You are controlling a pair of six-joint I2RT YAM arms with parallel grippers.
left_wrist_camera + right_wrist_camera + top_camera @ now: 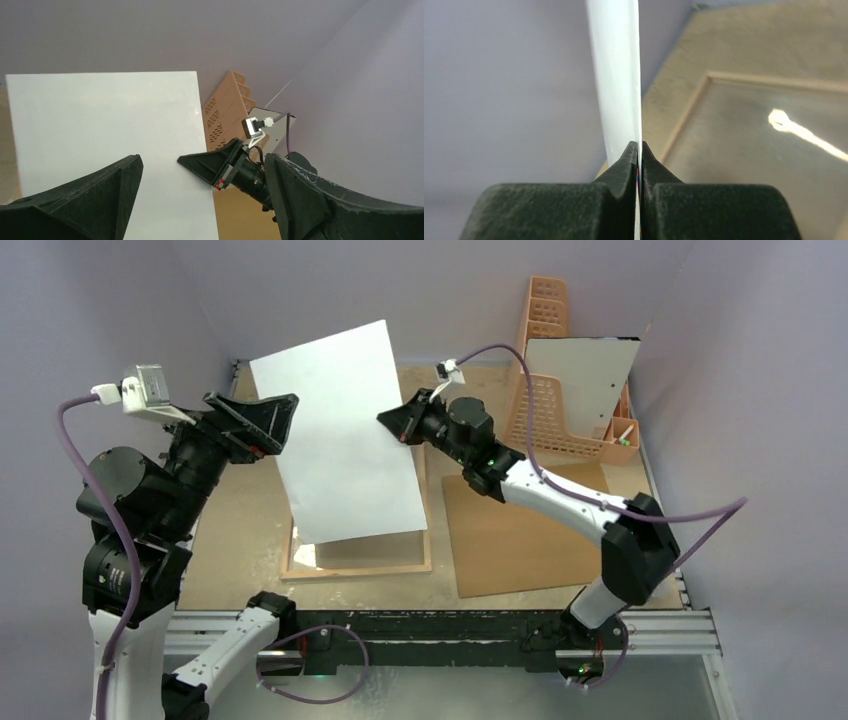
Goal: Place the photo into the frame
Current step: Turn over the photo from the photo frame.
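Right gripper (385, 418) pinches the photo (345, 435) by its right edge, sheet tilted in air. Frame (355, 567) lies flat on table (240, 540) beneath it. Left gripper (285, 425) jaws spread wide beside photo's left edge.

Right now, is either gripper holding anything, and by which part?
The right gripper is shut on the photo, pinching its edge on that arm's side. The left gripper is open, holding nothing.
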